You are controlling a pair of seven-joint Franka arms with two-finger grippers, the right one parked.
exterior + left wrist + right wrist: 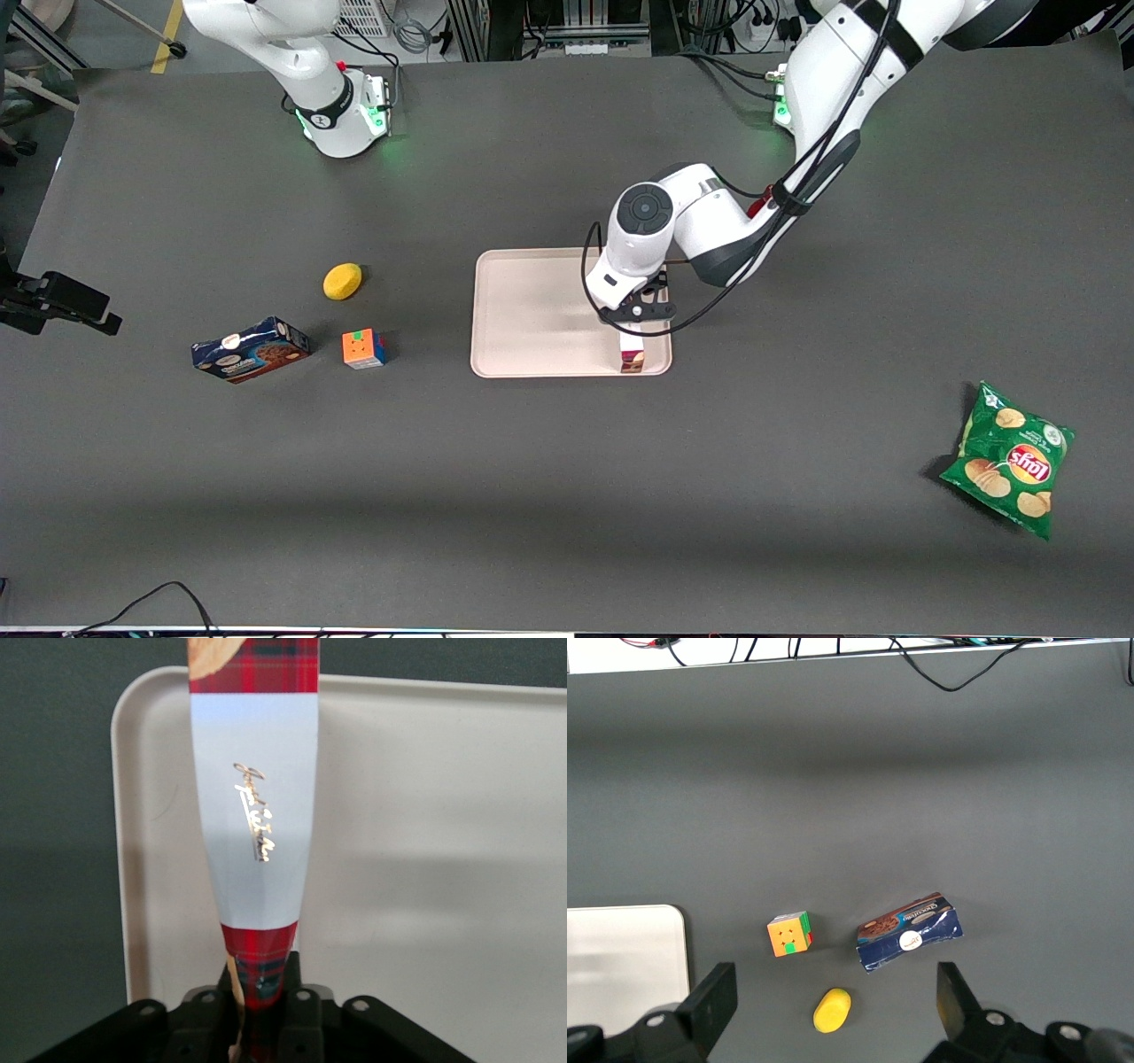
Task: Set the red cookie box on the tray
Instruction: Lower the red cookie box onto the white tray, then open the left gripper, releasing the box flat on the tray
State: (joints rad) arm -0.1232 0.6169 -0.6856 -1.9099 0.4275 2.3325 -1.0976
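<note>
Wrist view: red cookie box (257,815) is standing on edge over the tray (425,859), its end pinched between the closed gripper (261,997) fingers. Front view is showing it near the tray's working-arm edge — once released it risks toppling outward, since the thin edge is offering little support.

The red cookie box (257,815) (tartan ends, white panel with gold script) stands on edge inside the pale cream tray (532,310), at the tray's working-arm side, clamped at one end by the gripper (640,312).
</note>
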